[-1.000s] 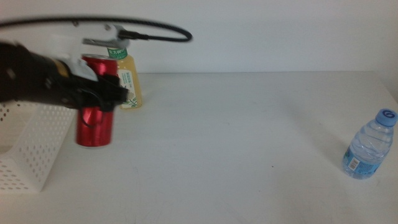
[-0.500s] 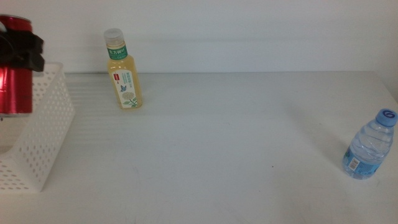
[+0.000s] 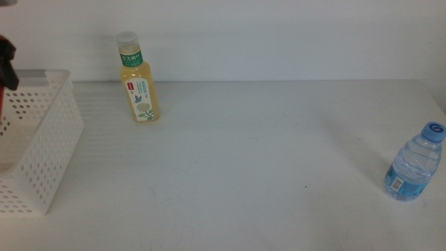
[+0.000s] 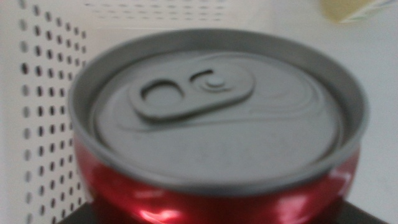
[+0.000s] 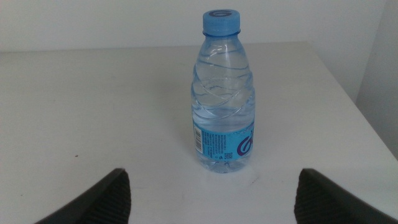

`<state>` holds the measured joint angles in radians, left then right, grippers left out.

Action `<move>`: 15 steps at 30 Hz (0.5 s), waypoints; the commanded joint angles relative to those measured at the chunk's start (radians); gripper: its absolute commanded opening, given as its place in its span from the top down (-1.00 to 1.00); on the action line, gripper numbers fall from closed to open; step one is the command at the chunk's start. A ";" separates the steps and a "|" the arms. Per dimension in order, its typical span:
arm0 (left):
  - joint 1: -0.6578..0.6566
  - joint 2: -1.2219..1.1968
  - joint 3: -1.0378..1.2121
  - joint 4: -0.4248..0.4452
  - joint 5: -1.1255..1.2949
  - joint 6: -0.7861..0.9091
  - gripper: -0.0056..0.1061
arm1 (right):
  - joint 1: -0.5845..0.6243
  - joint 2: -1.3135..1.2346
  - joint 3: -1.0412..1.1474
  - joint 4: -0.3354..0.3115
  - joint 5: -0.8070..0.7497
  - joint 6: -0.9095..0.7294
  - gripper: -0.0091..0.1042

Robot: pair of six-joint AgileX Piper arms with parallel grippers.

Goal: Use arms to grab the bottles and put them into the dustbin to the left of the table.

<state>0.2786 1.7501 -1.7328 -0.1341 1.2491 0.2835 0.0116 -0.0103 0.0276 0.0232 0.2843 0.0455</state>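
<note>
- The white basket (image 3: 43, 150) with round holes in its sides stands at the far left of the counter (image 3: 265, 153), and a grey strip runs along its rim.
- A red can (image 4: 214, 137) with a grey top and a pull tab fills the left wrist view, upright, with perforated basket walls just beside and behind it.
- In the middle view only a sliver of red and a dark bit of the left gripper (image 3: 7, 59) show at the left edge, above the basket's rim.
- That gripper's fingers are just visible at the bottom corners of the wrist view, closed on the can, which sits right up against the camera.
- A yellow tea bottle (image 3: 138, 80) with a pale cap and a green-white label stands upright near the back of the counter, just right of the basket.
- A small clear water bottle (image 3: 414, 164) with a blue cap stands upright at the far right.
- The right gripper (image 5: 211, 199) sits in front of it with jaws spread wide, touching nothing.
</note>
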 commanded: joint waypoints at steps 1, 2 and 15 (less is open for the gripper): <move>0.020 -0.024 -0.045 -0.012 -0.013 0.009 0.85 | -0.006 -0.027 -0.007 -0.005 -0.077 -0.009 -0.48; 0.026 -0.012 -0.045 -0.011 -0.011 0.010 0.85 | -0.006 -0.027 -0.007 -0.005 -0.077 -0.009 -0.48; 0.035 0.153 -0.044 0.050 0.006 0.058 0.85 | -0.006 -0.027 -0.007 -0.005 -0.077 -0.009 -0.48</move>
<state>0.3133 1.9512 -1.7419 -0.0944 1.2416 0.3379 0.0116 -0.0103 0.0276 0.0232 0.2843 0.0455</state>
